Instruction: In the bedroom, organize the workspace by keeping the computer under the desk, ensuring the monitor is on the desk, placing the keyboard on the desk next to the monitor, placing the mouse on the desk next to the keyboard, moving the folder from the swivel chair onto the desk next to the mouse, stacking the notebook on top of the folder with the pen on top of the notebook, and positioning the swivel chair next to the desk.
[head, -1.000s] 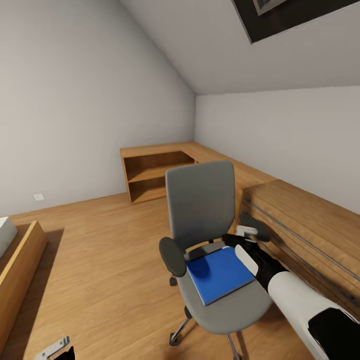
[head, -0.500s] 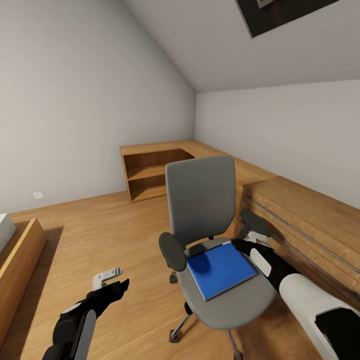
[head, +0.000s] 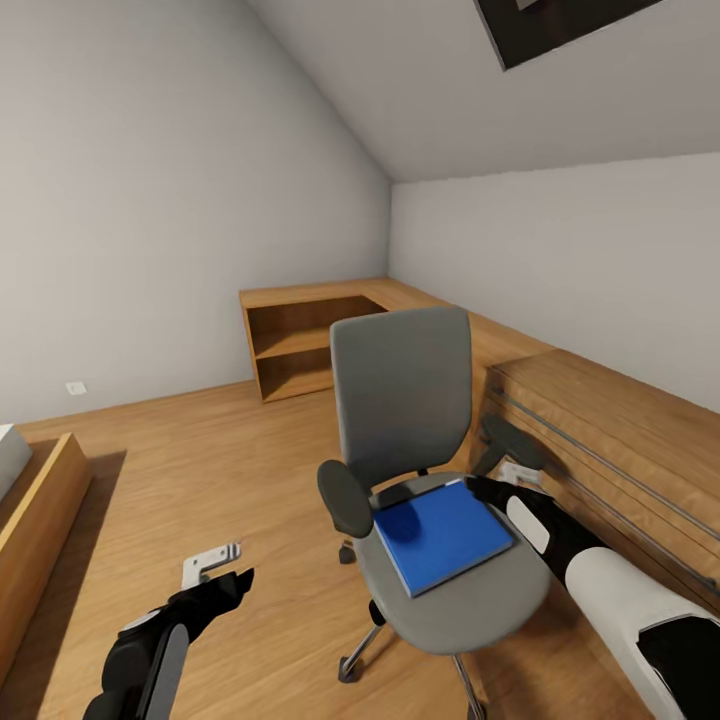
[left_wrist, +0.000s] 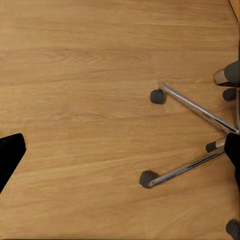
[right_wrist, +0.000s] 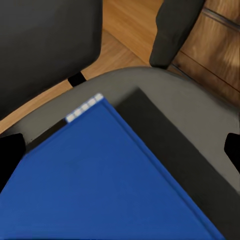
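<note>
The grey swivel chair (head: 402, 395) stands mid-room, its back toward the far wall. The blue folder (head: 440, 535) lies flat on its seat. My right gripper (head: 492, 486) hovers open at the folder's far right corner, beside the right armrest (head: 512, 443). The right wrist view looks down on the folder (right_wrist: 105, 185) and the grey seat (right_wrist: 165, 120), with the right gripper (right_wrist: 120, 150) spread wide above them. My left gripper (head: 213, 564) is open over the floor left of the chair. In its wrist view the left gripper (left_wrist: 120, 152) faces the chair's chrome base (left_wrist: 195, 107). The desk, computer, monitor, keyboard, mouse, notebook and pen are out of view.
A light wooden dresser (head: 620, 440) runs along the right wall, close behind the chair's right armrest. A wooden corner shelf (head: 300, 345) stands at the back. A wooden bed frame (head: 40, 520) sits at the left edge. Wood floor (head: 220, 460) lies between them.
My left arm has risen into the head view at the lower left. My right gripper has slid slightly right along the folder's far edge. The chair and folder have stayed put.
</note>
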